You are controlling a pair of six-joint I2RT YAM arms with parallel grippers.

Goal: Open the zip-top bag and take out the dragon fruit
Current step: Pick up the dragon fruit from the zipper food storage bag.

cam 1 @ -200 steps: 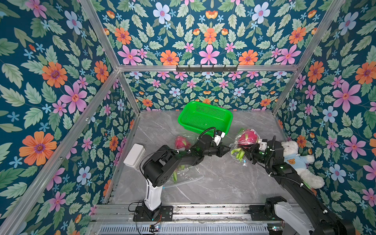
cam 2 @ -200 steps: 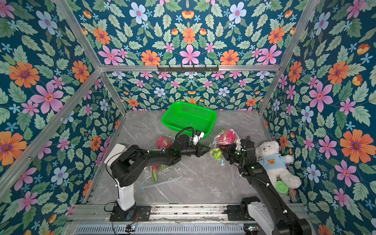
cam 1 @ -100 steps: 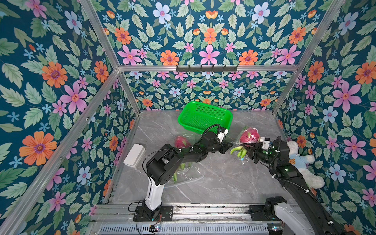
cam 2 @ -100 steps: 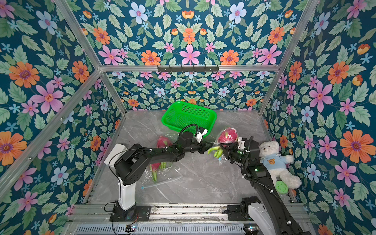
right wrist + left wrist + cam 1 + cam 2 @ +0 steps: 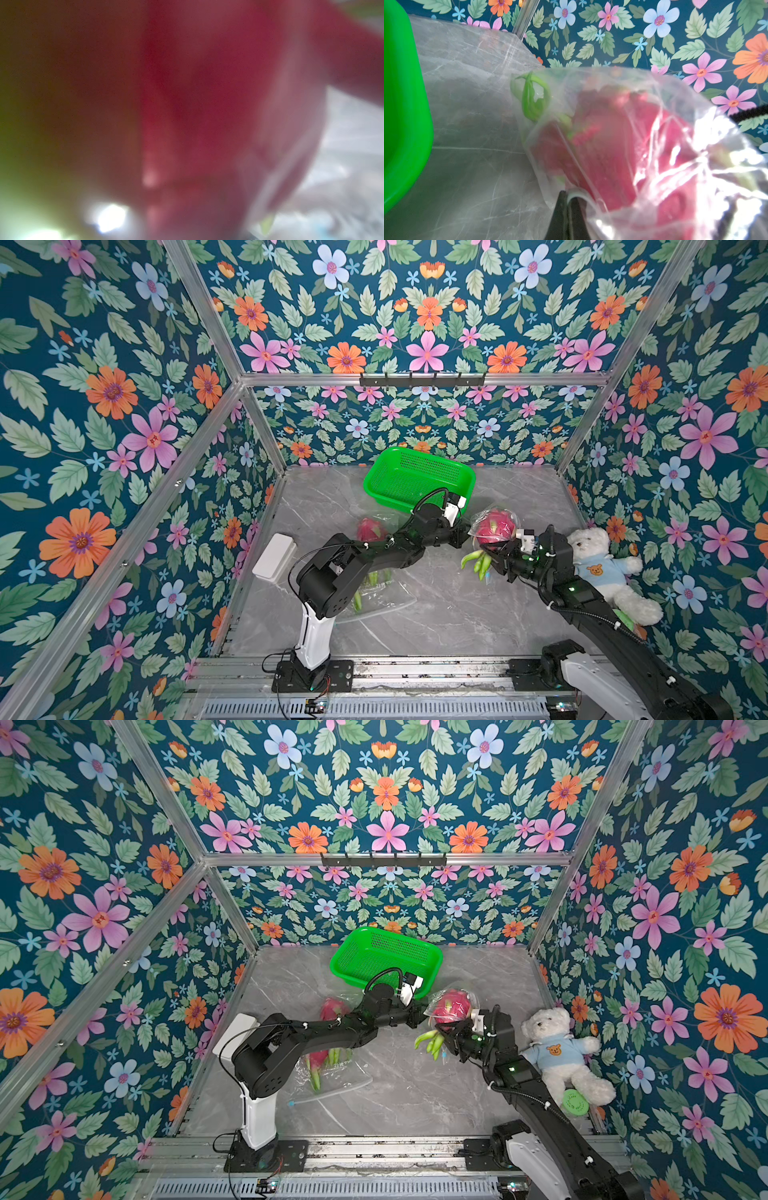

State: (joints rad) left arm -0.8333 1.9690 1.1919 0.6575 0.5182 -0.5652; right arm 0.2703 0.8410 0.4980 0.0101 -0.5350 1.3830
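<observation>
The left hand (image 5: 568,197), fingers pressed together, pinches the clear zip-top bag (image 5: 643,93) while the right hand (image 5: 491,549) is clamped on the dragon fruit (image 5: 496,526) partly wrapped in it, held above the grey table (image 5: 436,614) beside a green basket (image 5: 415,477).

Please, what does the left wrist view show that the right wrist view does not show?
Only the left wrist view shows the green basket, the flowered wall, the clear bag wrapped round the dragon fruit, and the shut left fingers pinching the bag's edge. The right wrist view adds nothing of its own: it is a close blur, too soft to tell more. Both show the fruit's pink skin and a little green.
</observation>
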